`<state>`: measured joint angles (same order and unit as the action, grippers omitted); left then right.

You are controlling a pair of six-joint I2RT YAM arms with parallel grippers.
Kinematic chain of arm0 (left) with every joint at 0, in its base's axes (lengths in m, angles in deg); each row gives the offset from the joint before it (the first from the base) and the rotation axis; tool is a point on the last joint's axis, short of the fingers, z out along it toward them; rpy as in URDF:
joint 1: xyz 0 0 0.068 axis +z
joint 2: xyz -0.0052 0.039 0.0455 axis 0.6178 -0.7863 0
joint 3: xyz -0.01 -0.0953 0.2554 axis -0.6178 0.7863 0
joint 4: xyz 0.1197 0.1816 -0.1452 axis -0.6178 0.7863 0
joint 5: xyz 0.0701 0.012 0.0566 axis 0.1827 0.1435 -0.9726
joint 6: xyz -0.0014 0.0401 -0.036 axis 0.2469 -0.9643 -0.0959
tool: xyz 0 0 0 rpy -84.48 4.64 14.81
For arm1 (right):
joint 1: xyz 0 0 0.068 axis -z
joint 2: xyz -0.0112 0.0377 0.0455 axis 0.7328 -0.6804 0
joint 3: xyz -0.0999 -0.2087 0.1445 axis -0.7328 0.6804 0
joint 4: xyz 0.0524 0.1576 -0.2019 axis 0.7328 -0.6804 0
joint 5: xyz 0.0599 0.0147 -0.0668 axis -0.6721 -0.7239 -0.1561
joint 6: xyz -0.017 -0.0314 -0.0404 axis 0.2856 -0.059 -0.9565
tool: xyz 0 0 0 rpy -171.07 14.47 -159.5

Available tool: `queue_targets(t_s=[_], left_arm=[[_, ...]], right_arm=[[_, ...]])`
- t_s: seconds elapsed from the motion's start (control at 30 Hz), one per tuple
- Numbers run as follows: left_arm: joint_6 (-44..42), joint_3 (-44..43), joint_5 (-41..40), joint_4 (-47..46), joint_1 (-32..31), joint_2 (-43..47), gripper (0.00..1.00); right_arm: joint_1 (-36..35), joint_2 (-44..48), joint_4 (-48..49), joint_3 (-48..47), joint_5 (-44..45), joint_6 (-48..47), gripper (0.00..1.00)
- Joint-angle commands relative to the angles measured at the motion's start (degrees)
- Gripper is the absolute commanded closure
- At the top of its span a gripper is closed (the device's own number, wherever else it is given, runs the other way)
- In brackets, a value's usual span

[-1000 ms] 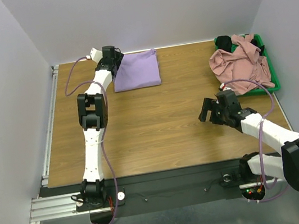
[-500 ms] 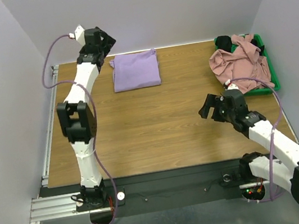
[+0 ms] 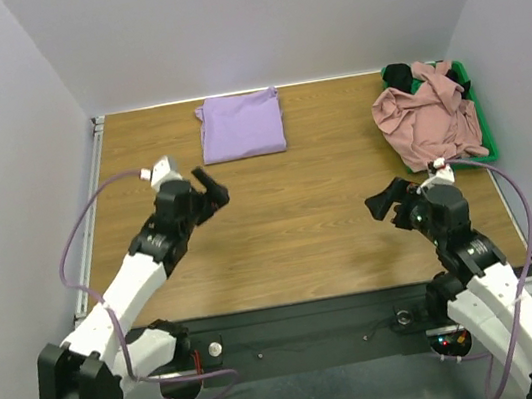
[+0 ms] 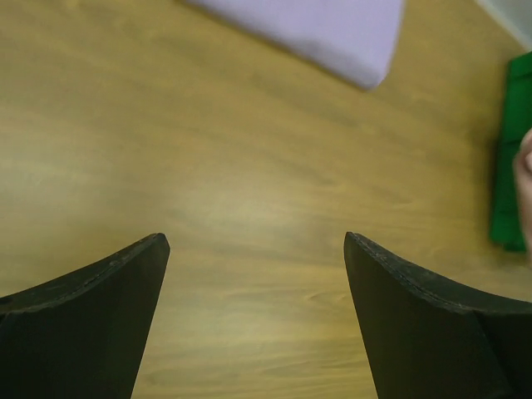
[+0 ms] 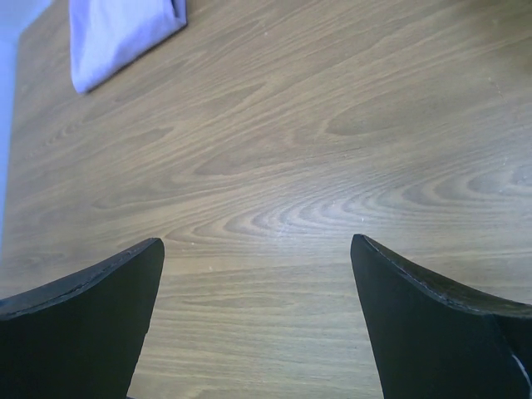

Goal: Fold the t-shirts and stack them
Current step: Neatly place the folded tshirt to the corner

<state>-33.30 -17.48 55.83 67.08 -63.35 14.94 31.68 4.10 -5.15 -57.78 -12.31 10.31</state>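
Observation:
A folded lavender t-shirt [image 3: 242, 125] lies flat at the back of the table; its corner shows in the left wrist view [image 4: 324, 29] and the right wrist view [image 5: 116, 33]. A crumpled dusty pink t-shirt [image 3: 431, 121] and a black t-shirt [image 3: 398, 73] are heaped in the green bin [image 3: 473, 114]. My left gripper [image 3: 210, 189] hangs open over bare wood, nearer than the lavender shirt, with nothing between its fingers [image 4: 253, 245]. My right gripper [image 3: 386, 203] is open too and empty [image 5: 258, 249], over the wood in front of the bin.
The green bin's edge [image 4: 509, 150] shows at the right of the left wrist view. Grey walls close in the table on the left, back and right. A metal rail [image 3: 88, 228] runs along the left edge.
The left arm has pulled back from the lavender shirt at the far edge and risen toward the near left of the table, jaws open. The right arm has risen almost straight up.

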Motion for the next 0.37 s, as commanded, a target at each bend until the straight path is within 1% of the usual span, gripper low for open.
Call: queue_targets(t_s=[0.0, 0.1, 0.23, 0.33], left_arm=[[2.6, 10.1, 0.3, -0.1, 0.5, 10.5, 0.01], [2.3, 12.6, 0.4, 2.5, 0.5, 15.0, 0.01], [3.6, 12.7, -3.2, 7.1, 0.5, 21.7, 0.01], [4.6, 13.8, -4.1, 7.2, 0.5, 25.4, 0.01]], right_arm=[[-0.4, 4.6, -0.8, 2.6, 2.6, 3.2, 0.00], [-0.4, 6.1, -1.0, 3.7, 2.3, 4.2, 0.00], [-0.4, 7.5, -1.3, 5.0, 0.2, 4.8, 0.00], [-0.4, 8.8, -1.7, 5.4, -0.2, 5.2, 0.00]])
